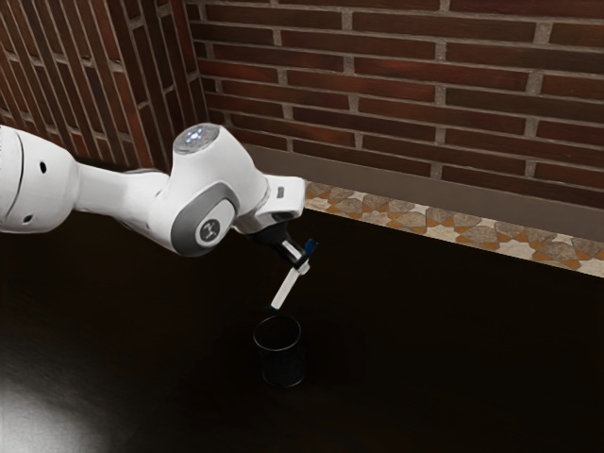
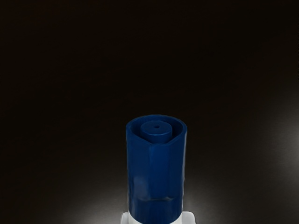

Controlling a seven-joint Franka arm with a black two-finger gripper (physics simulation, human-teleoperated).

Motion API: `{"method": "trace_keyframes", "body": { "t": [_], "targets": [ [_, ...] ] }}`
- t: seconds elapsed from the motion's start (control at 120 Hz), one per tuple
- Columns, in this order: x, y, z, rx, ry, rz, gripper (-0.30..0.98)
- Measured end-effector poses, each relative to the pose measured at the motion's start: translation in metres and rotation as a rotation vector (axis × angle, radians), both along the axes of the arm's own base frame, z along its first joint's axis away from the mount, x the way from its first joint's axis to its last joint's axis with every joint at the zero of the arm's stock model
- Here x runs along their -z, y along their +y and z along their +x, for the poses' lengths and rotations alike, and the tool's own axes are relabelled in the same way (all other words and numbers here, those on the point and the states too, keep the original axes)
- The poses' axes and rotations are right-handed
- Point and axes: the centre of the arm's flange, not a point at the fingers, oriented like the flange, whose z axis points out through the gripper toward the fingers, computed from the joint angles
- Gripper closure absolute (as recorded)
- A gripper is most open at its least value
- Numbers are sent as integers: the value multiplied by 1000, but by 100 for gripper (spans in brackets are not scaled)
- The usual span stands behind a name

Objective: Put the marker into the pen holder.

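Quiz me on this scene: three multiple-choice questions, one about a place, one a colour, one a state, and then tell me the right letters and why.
1. Where is the pen holder?
A. On a shelf
B. In a drawer
C. On the table

2. What colour is the upper end of the marker?
A. Blue
B. Red
C. Green

3. How is the gripper?
A. Wide open
B. Shut on the marker
C. Shut on the pen holder

1: C, it stands on the dark tabletop.
2: A, the wrist view shows it blue.
3: B, the fingers hold the marker off the table.
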Motion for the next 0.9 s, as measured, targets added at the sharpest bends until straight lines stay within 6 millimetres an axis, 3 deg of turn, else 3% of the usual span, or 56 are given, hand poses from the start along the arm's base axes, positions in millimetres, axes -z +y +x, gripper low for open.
{"method": "trace_keyframes", "body": {
  "t": [0.15, 0.267, 0.6, 0.833, 0.867, 0.9],
  "targets": [
    [-11, -14, -7, 13, -65, -18, 79],
    [-5, -13, -33, 6, -59, -15, 79],
    [18, -29, -55, 15, -24, -38, 79],
    [18, -29, -56, 22, -18, -37, 31],
    [9, -28, -55, 23, -29, -33, 26],
    [-35, -32, -40, 40, -67, -24, 23]
  ]
}}
